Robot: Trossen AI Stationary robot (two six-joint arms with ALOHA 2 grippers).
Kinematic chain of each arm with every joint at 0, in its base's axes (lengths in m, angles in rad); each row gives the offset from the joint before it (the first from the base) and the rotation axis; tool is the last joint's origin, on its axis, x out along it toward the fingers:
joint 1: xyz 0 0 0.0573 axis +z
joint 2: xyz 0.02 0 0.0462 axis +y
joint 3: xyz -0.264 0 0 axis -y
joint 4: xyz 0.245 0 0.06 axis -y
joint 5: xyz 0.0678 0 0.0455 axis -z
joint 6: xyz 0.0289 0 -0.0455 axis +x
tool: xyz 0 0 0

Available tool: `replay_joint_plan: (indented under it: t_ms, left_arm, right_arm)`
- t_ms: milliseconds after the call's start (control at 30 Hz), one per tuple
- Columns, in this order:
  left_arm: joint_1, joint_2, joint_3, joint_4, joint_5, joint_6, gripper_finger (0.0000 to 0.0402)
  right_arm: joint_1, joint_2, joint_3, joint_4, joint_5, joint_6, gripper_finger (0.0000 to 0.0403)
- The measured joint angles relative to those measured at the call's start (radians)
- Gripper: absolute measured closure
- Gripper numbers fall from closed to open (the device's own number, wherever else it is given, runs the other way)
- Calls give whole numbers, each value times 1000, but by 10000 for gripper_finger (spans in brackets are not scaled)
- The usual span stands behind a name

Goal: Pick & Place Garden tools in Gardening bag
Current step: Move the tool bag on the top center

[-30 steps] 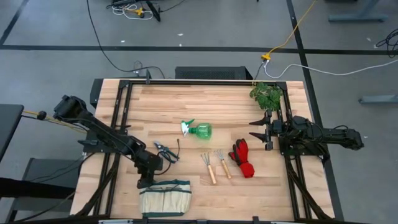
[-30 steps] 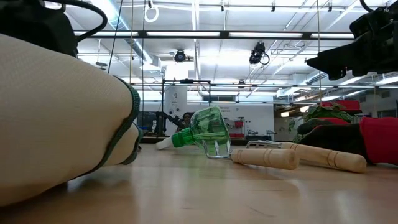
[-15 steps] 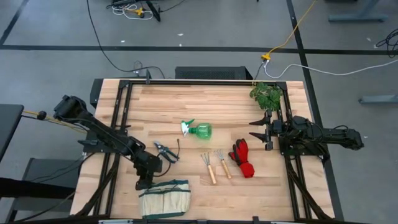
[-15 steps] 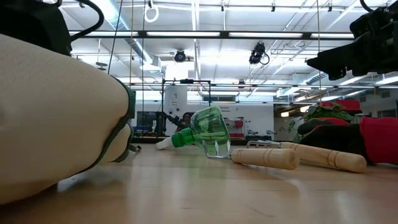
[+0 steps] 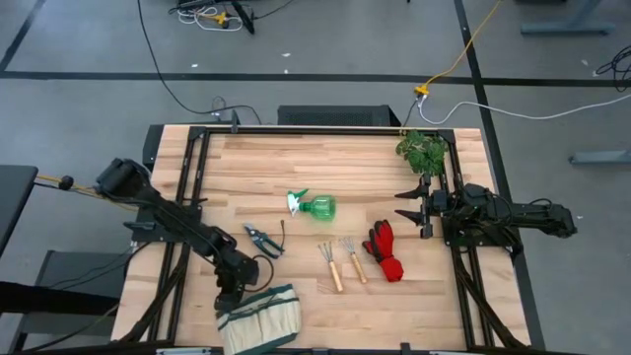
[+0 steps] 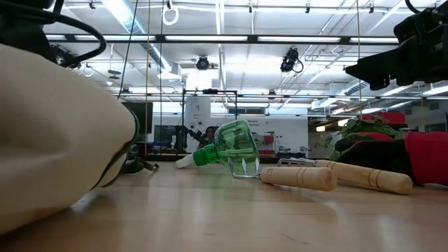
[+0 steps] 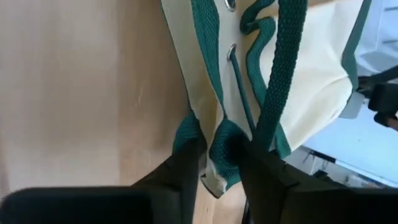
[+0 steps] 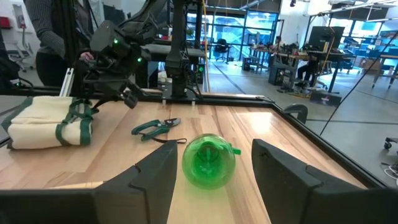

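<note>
The beige gardening bag (image 5: 261, 318) with green trim lies on its side near the table's near edge, left of centre. My left gripper (image 5: 230, 295) is shut on its left top corner. The green spray bottle (image 5: 315, 207), the dark-handled shears (image 5: 260, 238), two wooden-handled rakes (image 5: 331, 264) and the red-and-black gloves (image 5: 385, 252) lie loose mid-table. My right gripper (image 5: 414, 208) is open and empty at the table's right side, with the spray bottle (image 8: 208, 160) ahead of it. My left gripper pinches the green-trimmed corner of the bag's rim (image 7: 222, 144) between its two fingers (image 7: 186, 169). The fingers come from above, pointing down. Several layers of trim and canvas bunch between them. The bag's body rests on the table, and a green handle strap (image 7: 281, 68) lies slack over it.
A leafy green plant (image 5: 422, 150) stands at the far right corner. Black frame rails run along the table's left and right sides. Bare wood lies between the bag and the tools. A person (image 8: 59, 28) stands beyond the table's left side.
My left gripper has gone a little toward the table's near edge, still shut on the bag's corner. The bag has turned about on the table: its left end has swung toward the near edge and it now lies slanted.
</note>
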Motion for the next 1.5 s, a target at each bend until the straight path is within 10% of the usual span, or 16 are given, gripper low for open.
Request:
replay_joint_plan:
  t_ms: [167,633,1067,1500]
  left_arm:
    - [1,6,0,57,32,49,387]
    - [33,2,171,-300,-48,218,398]
    - [115,2,577,-907,-459,478,399]
    - [136,2,726,-1054,-864,570,399]
  right_arm:
    - [0,0,0,0,0,0,195]
    - [0,0,0,0,0,0,195]
    - [0,0,0,0,0,0,195]
    - [0,0,0,0,0,0,195]
